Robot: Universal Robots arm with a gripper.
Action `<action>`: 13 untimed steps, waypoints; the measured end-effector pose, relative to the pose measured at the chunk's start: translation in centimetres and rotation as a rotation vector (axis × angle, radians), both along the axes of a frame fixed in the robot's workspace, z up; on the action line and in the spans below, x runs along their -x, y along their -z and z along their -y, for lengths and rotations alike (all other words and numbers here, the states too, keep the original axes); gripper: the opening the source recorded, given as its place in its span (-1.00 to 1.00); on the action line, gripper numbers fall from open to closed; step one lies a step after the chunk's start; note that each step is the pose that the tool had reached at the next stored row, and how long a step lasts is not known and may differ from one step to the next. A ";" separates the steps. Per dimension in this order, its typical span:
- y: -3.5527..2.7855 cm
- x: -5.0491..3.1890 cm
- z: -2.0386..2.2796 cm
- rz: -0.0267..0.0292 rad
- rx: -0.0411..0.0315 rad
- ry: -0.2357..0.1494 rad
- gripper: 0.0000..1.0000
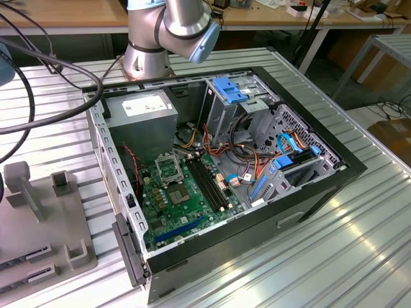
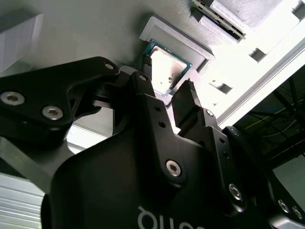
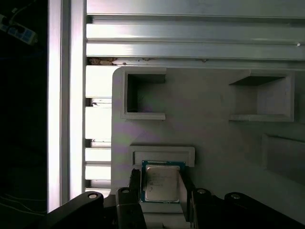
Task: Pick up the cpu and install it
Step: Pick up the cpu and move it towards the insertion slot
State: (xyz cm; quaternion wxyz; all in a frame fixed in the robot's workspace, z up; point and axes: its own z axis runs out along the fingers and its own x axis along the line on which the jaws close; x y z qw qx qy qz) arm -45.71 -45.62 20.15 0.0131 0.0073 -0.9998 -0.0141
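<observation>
The cpu (image 3: 162,185) is a small square chip with a silvery top and a green rim, lying flat in a shallow pocket of a grey fixture plate (image 3: 214,143). My gripper (image 3: 161,187) straddles it, with one black finger (image 3: 135,183) at each of two opposite edges, not shut on the chip. The second wrist view shows the same pose: the cpu (image 2: 167,69) sits between the fingertips of the gripper (image 2: 167,86). In the exterior view the open computer case (image 1: 321,186) holds the green motherboard (image 1: 192,205) with its metal-framed socket (image 1: 168,169).
Raised blocks and open pockets (image 3: 143,95) stand on the fixture plate (image 1: 38,224) at the exterior view's left. The arm's base (image 1: 151,45) stands behind the case. Cables (image 1: 38,77) cross the ribbed metal table (image 1: 321,256). Memory slots (image 1: 209,183) and drive cages flank the socket.
</observation>
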 end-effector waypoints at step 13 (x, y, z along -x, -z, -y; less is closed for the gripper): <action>0.51 -0.10 0.01 -0.0003 0.0006 0.000 -0.11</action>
